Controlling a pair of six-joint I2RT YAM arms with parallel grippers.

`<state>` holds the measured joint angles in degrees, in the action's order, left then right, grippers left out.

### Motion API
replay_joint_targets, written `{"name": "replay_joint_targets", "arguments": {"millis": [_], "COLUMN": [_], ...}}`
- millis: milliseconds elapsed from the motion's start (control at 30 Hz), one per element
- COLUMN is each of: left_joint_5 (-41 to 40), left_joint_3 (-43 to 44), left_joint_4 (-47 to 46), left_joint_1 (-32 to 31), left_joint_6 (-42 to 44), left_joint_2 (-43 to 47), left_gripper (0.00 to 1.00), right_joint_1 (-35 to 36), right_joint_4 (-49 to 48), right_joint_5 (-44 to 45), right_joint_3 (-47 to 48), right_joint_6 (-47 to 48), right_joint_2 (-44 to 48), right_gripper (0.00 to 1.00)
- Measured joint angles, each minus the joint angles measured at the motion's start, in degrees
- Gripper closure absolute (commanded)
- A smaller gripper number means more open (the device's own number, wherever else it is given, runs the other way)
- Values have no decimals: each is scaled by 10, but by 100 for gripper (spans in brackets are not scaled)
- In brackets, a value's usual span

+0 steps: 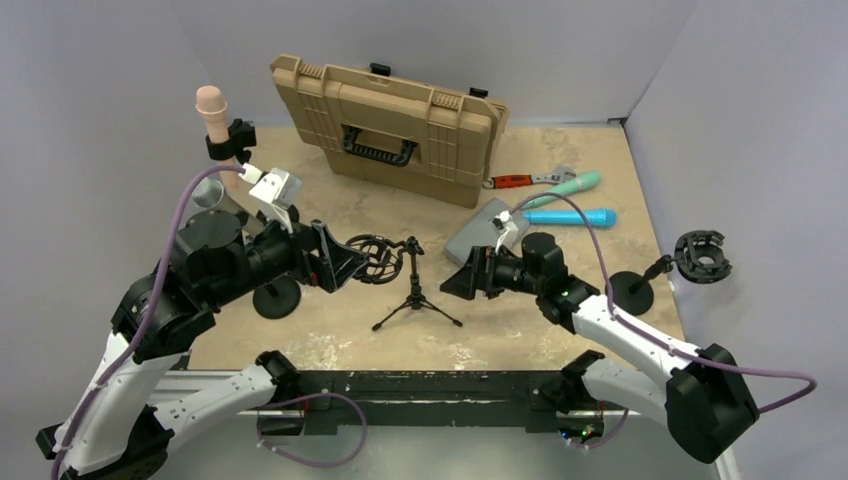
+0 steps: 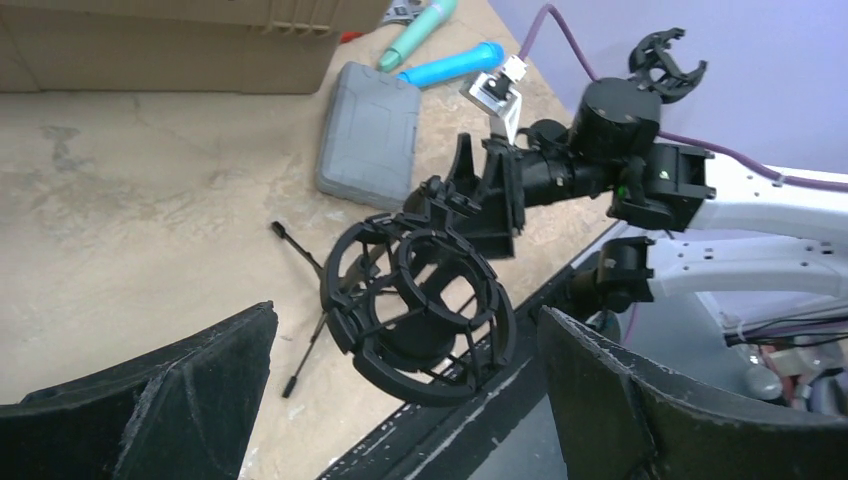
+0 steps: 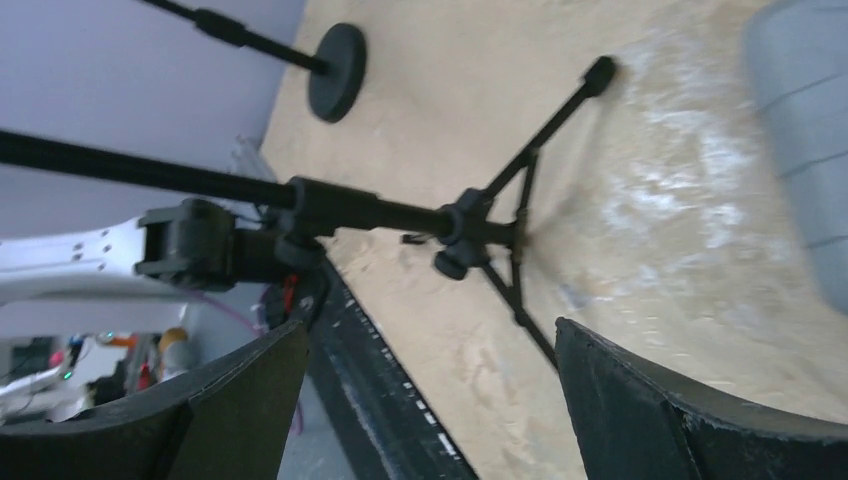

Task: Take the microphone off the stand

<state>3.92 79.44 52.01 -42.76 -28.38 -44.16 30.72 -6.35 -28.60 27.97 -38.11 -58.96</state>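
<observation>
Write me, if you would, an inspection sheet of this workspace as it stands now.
Surface: tan mottled table, no spills seen.
Job's things: pink microphone upright in the clip of the left stand.
Clutter: tripod stand with empty shock mount; right stand, mount also empty; tan case; grey case; teal microphone; blue microphone; red-handled wrench.
Grippers: left gripper open, shock mount just ahead; right gripper open, facing the tripod stand; neither holds anything.
Cables: purple cables along both arms, one looping below the base rail.
Surroundings: pale walls on three sides.
</observation>
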Motion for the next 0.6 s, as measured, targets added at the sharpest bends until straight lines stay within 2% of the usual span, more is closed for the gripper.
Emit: {"name": "replay_joint_targets", "arguments": {"millis": [300, 500, 600], "left_joint_5": [-25, -27, -26], "left_joint_3": [21, 21, 21], "left_joint_4": [1, 6, 14], "left_joint_1": [0, 0, 0], "left_joint_6": [38, 40, 39], "left_joint_2": [-59, -50, -45], "left_gripper": [0, 0, 0], "right_joint_1": [102, 122, 126], "right_joint_4": [-170, -273, -324], "right_joint_5": [-9, -5, 4], "right_joint_3": [-54, -105, -120], "right_joint_6": [-101, -155, -174], "right_joint_2": [-7, -9, -2], "right_gripper": [8, 8, 12]}}
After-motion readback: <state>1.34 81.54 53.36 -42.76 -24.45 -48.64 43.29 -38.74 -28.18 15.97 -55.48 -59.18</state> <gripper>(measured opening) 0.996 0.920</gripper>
